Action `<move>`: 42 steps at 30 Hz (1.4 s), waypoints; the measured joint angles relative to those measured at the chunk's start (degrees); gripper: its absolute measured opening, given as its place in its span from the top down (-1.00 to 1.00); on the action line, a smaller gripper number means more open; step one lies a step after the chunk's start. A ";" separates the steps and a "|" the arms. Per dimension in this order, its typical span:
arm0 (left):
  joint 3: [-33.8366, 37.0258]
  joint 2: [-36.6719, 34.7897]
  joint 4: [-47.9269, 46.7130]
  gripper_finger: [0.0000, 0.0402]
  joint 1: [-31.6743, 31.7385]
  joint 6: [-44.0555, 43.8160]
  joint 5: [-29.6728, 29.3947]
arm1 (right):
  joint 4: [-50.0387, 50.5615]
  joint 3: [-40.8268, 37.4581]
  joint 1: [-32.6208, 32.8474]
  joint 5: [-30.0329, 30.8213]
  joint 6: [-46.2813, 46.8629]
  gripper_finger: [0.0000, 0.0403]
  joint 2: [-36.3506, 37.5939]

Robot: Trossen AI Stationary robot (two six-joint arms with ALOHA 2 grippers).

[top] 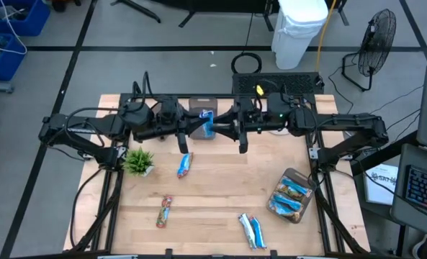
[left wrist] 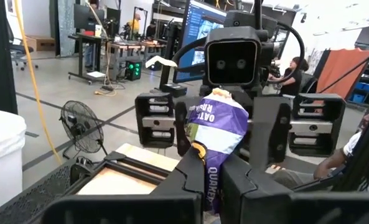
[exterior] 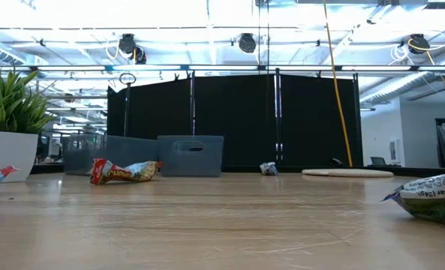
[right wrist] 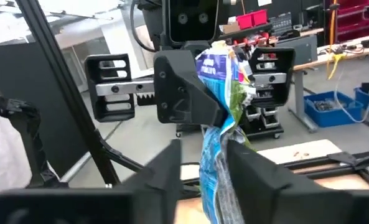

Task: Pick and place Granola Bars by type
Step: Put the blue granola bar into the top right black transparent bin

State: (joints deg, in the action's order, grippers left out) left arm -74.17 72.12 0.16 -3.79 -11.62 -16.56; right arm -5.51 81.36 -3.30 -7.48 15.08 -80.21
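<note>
High view: my two arms meet over the table's far edge, a granola bar (top: 207, 124) hanging between them above the grey bin (top: 201, 115), mid-handover, I judge. Left wrist view: my left gripper (left wrist: 210, 177) is clamped on its upper part. Right wrist view: my right gripper (right wrist: 203, 163) flanks the wrapper narrowly; grip uncertain.

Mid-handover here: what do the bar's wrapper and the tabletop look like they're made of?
The blue-and-white wrapped granola bar held between both grippers looks wrapped in thin plastic film: glossy, crinkled, with a crimped end. The light wooden tabletop looks like joined wood planks, by its visible grain and seams, with a smooth, slightly shiny finish in the low view; solid wood or veneer, I cannot tell.
</note>
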 joint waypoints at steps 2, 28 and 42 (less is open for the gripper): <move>0.00 -0.02 -0.05 0.93 0.29 0.62 -0.02 | 0.70 -0.04 -0.39 0.03 -1.07 0.20 1.23; -0.34 8.01 -19.30 0.93 28.06 13.62 13.97 | 24.74 -0.04 -2.00 6.25 -11.69 -0.17 13.42; -14.43 28.76 -38.74 0.93 31.71 27.04 15.29 | 25.92 -5.33 -1.96 5.96 -13.85 -0.15 13.63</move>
State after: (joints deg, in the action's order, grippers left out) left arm -88.60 100.87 -38.57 27.91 15.43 -1.27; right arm 20.41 76.03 -5.26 -1.52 1.24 -66.58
